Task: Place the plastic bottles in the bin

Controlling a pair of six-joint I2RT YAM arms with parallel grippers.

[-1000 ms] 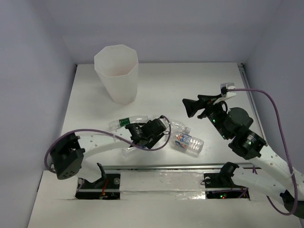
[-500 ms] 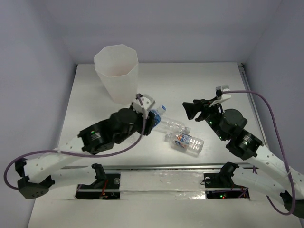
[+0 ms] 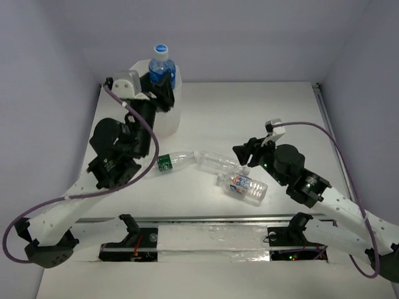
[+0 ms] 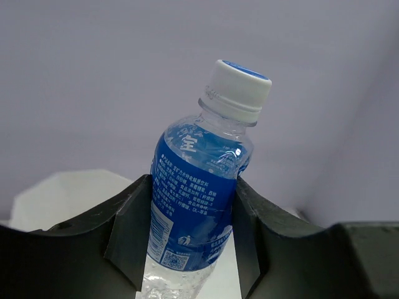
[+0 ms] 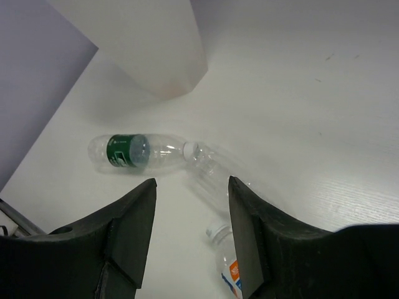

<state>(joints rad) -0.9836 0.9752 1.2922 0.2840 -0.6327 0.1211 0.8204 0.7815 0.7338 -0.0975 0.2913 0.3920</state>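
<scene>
The left gripper [image 4: 191,219] is clenched on the blue bottle [image 3: 161,67], holding it upright, cap up, above the bin [image 3: 167,119] in the upper left of the top view. Whether the bottle hangs squarely over the mouth or nearer the rim cannot be told, and that is the main risk. Let go off-centre, it could strike the rim and bounce out, or rock a bin that looks light and narrows toward its base. The left arm also crosses close in front of the bin wall, so pulling back carelessly might nudge it over. Lower in the frame, the right gripper [image 5: 192,237] hangs with jaws spread and nothing between them. It is above 3 bottles lying on the table [image 3: 280,106]: a green bottle [image 3: 171,161], a clear bottle [image 3: 218,162] just beside its cap, and an orange-blue bottle [image 3: 246,187] close below. These are round and crowded, so closing off-axis could squeeze 1 out sideways, roll it away, or shove a neighbour toward the near edge.
</scene>
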